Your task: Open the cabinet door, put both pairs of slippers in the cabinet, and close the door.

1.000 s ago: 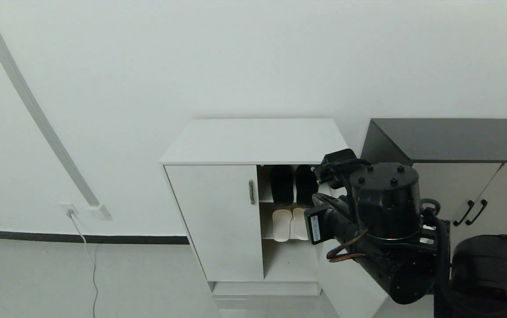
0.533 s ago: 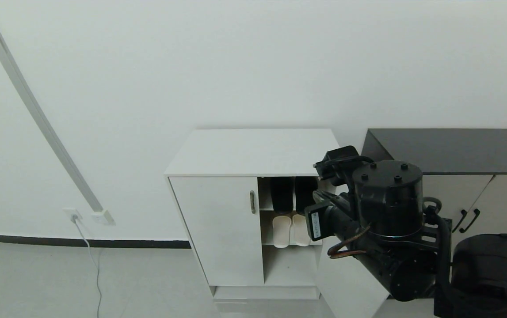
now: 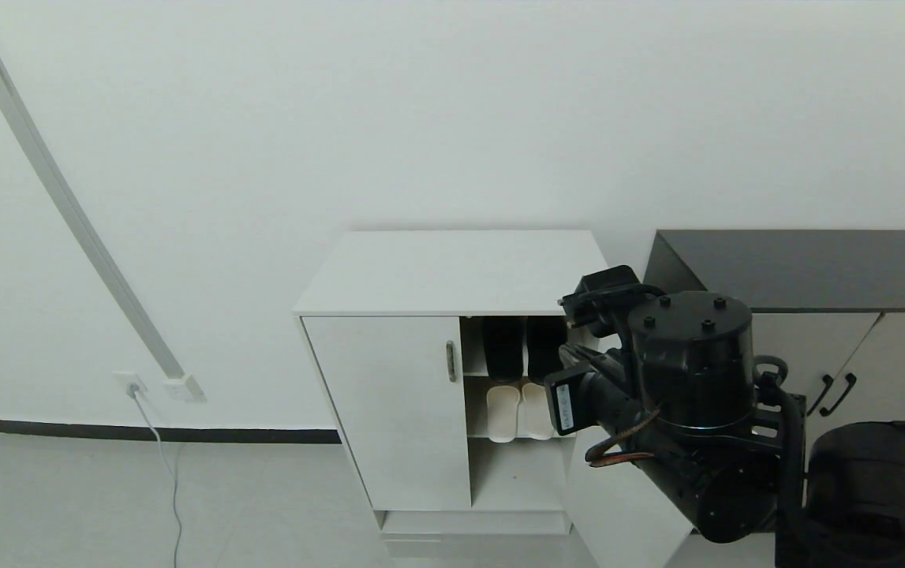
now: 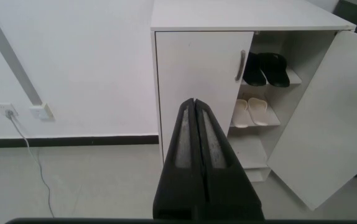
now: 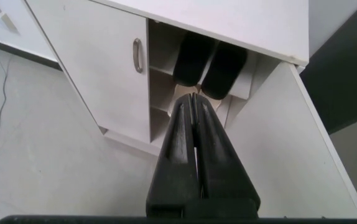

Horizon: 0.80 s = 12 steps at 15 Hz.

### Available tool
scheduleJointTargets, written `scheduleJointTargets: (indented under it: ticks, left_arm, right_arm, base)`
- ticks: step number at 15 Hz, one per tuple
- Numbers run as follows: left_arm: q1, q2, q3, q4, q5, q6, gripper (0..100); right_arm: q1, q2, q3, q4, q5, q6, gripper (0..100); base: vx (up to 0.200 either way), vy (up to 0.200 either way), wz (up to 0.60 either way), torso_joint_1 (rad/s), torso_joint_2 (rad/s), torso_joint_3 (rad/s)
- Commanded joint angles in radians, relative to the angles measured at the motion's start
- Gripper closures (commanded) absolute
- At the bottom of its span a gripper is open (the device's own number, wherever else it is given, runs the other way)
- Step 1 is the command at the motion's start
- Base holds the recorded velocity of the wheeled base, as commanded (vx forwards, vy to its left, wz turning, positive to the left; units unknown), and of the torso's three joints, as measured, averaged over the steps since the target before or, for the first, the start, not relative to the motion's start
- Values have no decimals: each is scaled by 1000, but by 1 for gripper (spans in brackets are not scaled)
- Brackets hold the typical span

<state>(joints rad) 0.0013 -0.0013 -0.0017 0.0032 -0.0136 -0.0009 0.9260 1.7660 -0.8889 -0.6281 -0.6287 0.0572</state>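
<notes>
Cabinet (image 3: 452, 272), boxy white panels, holds black slippers (image 3: 504, 349) over white slippers (image 3: 504, 412).

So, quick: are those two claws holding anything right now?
Left claw: closed, holding nothing.
Right claw: closed, holding nothing.

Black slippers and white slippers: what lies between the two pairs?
A white shelf board, which bears the black slippers; the white slippers lie one level lower. The left wrist view shows this.
</notes>
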Motion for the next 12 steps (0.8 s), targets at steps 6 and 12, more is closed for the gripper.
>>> scheduleJointTargets:
  ticks: [6,12]
  left_arm:
    - [0,1,0,0,0,-1,100]
    - [0,1,0,0,0,-1,100]
  right_arm:
    - [-1,1,1,-4,0,1,100]
    - [-16,6,2,-21,1,-8,100]
  base:
    - [0,0,-600,7,-2,0]
    - [0,0,0,0,0,0]
